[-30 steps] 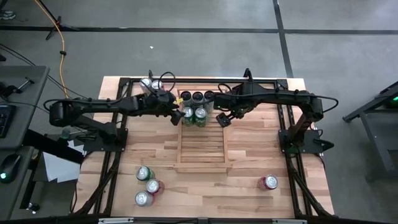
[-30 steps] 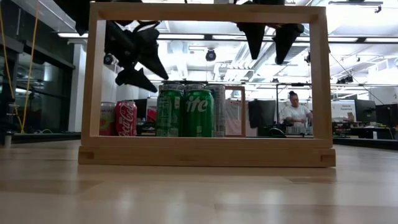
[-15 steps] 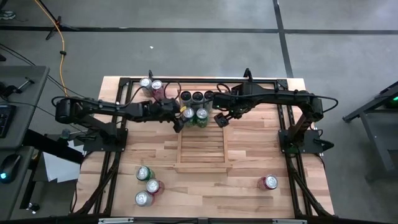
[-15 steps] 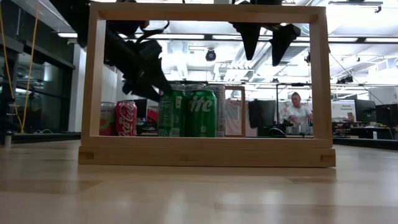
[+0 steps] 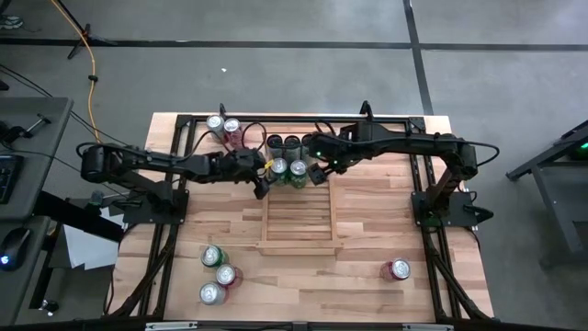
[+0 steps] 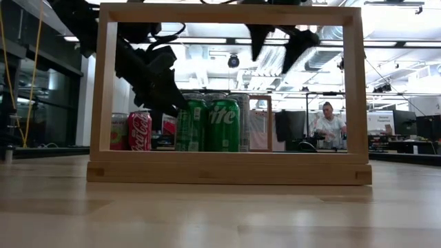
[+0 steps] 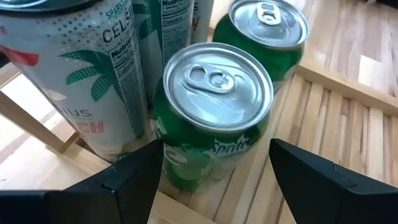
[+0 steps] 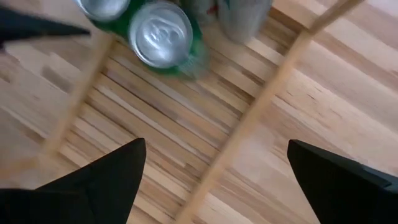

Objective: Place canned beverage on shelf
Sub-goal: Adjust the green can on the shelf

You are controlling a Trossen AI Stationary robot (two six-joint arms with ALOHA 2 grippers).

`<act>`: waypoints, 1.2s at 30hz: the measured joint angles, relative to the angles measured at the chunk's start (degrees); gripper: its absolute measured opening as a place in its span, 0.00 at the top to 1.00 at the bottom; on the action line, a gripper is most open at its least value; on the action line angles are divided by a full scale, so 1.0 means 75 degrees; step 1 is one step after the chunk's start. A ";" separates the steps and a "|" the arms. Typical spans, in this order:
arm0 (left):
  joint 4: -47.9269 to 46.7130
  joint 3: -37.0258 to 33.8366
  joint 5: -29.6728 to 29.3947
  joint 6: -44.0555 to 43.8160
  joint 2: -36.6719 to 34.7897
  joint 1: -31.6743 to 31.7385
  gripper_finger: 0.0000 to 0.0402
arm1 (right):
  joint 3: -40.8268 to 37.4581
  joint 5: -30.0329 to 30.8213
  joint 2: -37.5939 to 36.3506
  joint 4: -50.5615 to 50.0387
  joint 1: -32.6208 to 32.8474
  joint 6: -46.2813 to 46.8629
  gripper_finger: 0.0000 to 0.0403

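The light-wood slatted shelf (image 5: pixel 296 221) lies mid-table. At its far end stand three tall cans (image 5: pixel 291 142) and, in front of them, two green Sprite cans (image 5: pixel 278 168) (image 5: pixel 298 170), upright on the slats. My left gripper (image 5: pixel 265 179) is open, low at the shelf's left rail, its fingers on either side of the left green can (image 7: pixel 214 118). My right gripper (image 5: pixel 322 172) is open and hangs high above the shelf (image 6: pixel 275 45), by the right green can (image 8: pixel 163 34), with nothing between its fingers. My left gripper has one finger (image 7: pixel 134 177) at each side of the left green can's wall (image 7: pixel 186 168), coming slanting down from the table's left. The can stands upright on the slats. I cannot tell whether the fingers touch it.
Two cans (image 5: pixel 223 126) stand on the table at the far left, outside the shelf. Three cans (image 5: pixel 216 276) stand near the front left and one (image 5: pixel 397 269) near the front right. A person (image 6: pixel 327 124) is in the room beyond.
My left gripper has come down and rolled, from above and left of the cans to the level of the left green can, fingers at its sides. My right gripper has tipped, its fingers swinging toward the table's left, over the cans.
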 joint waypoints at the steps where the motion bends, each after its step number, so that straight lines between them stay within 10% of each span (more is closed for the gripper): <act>1: -0.0055 0.0001 0.0010 0.0002 -0.0042 -0.0024 0.30 | 0.0000 -0.0007 0.0039 0.0087 0.0000 0.0145 0.06; 16: -0.1686 0.0006 0.0271 0.0047 -0.3013 -0.0048 0.30 | 0.0000 -0.0216 0.0382 0.2149 0.0108 -0.4212 0.06; 36: 0.0276 0.0015 0.0820 -0.2141 -0.5986 -0.0329 0.30 | 0.0003 -0.0305 0.1506 0.2863 -0.0564 -0.8097 0.06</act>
